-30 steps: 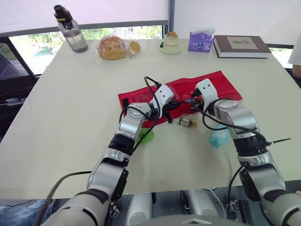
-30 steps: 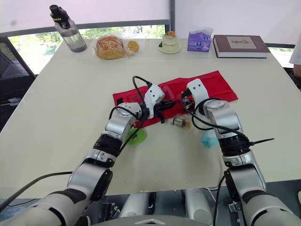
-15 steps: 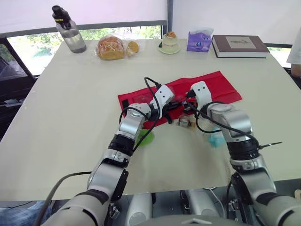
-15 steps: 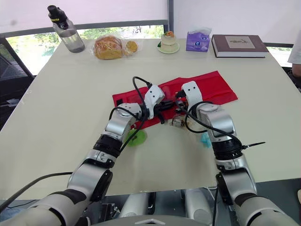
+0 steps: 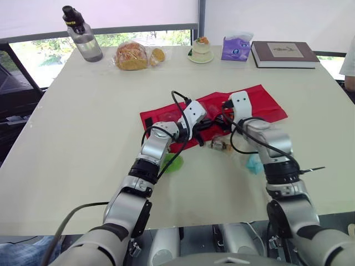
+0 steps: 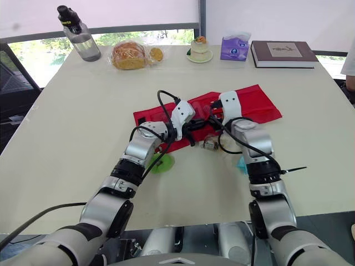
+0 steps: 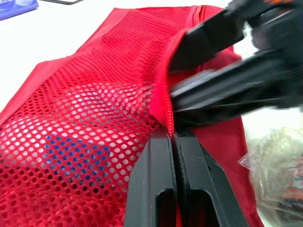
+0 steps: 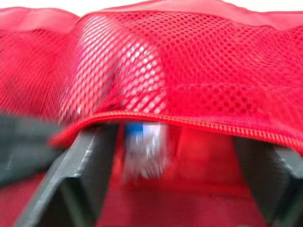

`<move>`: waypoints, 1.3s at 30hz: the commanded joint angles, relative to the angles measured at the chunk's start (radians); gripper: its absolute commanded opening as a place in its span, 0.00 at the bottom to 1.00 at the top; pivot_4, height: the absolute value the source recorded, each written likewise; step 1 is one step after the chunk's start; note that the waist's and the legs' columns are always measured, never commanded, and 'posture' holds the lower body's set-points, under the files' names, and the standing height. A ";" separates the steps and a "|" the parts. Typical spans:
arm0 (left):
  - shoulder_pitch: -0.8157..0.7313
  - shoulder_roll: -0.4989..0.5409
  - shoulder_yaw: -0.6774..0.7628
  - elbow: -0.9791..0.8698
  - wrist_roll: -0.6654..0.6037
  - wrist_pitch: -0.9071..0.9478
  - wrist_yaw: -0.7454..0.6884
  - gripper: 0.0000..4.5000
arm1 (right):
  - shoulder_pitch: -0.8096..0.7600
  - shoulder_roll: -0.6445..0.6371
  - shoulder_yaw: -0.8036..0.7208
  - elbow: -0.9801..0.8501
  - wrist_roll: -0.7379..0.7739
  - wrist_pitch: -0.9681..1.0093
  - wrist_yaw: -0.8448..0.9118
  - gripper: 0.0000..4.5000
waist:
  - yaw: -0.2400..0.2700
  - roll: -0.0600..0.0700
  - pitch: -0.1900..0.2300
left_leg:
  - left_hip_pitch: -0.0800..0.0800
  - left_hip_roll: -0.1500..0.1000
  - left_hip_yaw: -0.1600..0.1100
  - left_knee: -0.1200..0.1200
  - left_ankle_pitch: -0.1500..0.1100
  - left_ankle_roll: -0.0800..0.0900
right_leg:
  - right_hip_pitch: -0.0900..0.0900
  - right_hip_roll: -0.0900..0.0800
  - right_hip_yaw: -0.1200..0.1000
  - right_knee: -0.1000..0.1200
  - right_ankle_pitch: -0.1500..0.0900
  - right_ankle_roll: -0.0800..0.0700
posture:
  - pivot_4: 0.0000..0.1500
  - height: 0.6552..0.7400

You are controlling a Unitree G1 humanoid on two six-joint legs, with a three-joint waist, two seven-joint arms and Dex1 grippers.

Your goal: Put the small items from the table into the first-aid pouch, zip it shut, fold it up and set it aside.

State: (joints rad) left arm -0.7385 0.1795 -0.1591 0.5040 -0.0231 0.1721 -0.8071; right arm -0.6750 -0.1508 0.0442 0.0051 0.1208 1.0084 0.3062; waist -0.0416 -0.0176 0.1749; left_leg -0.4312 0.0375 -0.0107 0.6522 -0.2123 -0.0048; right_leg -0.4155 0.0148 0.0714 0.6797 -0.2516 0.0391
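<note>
The red first-aid pouch (image 5: 266, 102) lies unfolded mid-table, its mesh pocket (image 7: 94, 123) facing up. My left gripper (image 7: 173, 135) is shut on the pocket's zipper edge and lifts it. My right gripper (image 8: 168, 142) is open, with its fingers (image 8: 85, 175) spread inside the pocket mouth under the mesh. A small blue and white item (image 8: 144, 146) lies blurred between them, touching neither finger. In front of the pouch on the table lie a clear-wrapped item (image 5: 219, 144), a green item (image 5: 173, 162) and a teal item (image 5: 255, 163).
Along the far edge stand a water bottle (image 5: 83, 36), bagged bread (image 5: 133, 55), a small dessert on a plate (image 5: 200, 50), a purple tissue pack (image 5: 236, 47) and a book (image 5: 283, 54). A person's sleeve (image 5: 349, 61) shows at the right edge.
My right gripper has opened inside the pocket mouth, and the small item now lies loose between its fingers. The left gripper still pinches the zipper edge.
</note>
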 commanded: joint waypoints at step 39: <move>-0.001 0.037 0.007 0.037 -0.017 -0.065 -0.015 0.00 | 0.236 -0.154 0.012 -0.221 0.058 -0.406 0.188 0.01 | 0.002 0.000 0.000 | 0.000 0.000 0.000 0.000 0.000 0.000 | 0.000 0.000 0.000 0.000 0.000 0.000 | 1.00 1.00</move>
State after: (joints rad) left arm -0.7223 0.2020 -0.1662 0.5345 -0.0413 0.1261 -0.8301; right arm -0.4488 -0.2694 0.1328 -0.0802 0.1133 0.5690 0.4496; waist -0.0393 -0.0176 0.1749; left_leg -0.4310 0.0376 -0.0107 0.6525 -0.2123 -0.0048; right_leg -0.4153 0.0154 0.0718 0.6793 -0.2519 0.0396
